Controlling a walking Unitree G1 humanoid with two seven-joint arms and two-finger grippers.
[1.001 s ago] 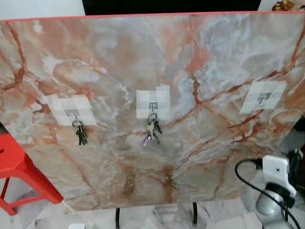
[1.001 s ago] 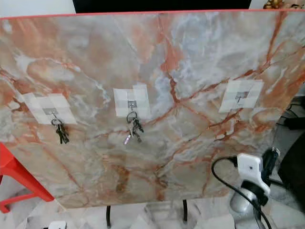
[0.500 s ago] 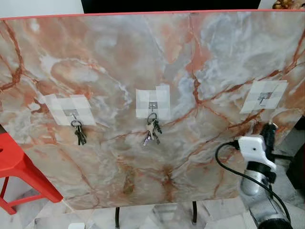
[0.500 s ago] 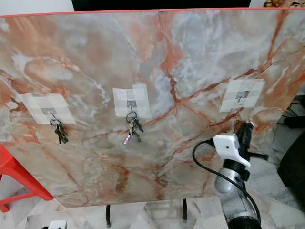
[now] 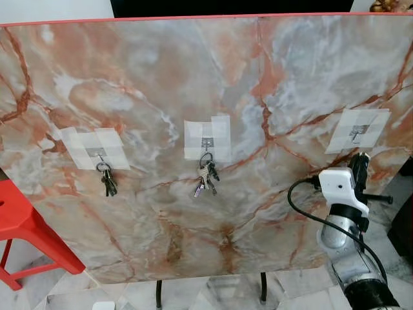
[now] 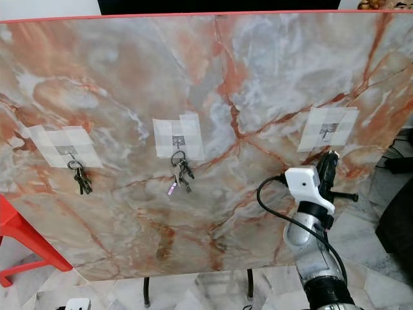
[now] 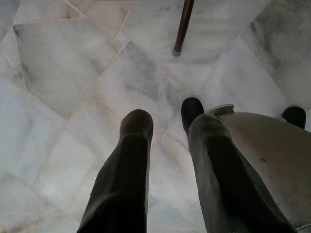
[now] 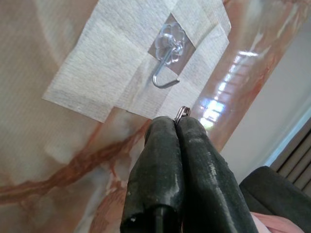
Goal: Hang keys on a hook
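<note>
here the right gripper point(image 8: 178, 127) is pinched shut on a key ring point(image 8: 182, 112), its loop peeking out just below the empty hook point(image 8: 165, 80) taped at the right of the marble board point(image 5: 193, 77). approach step, i'd judge; next, lift the loop over the hook's tip. the left gripper point(image 7: 167, 121) hangs parted over the floor
</note>
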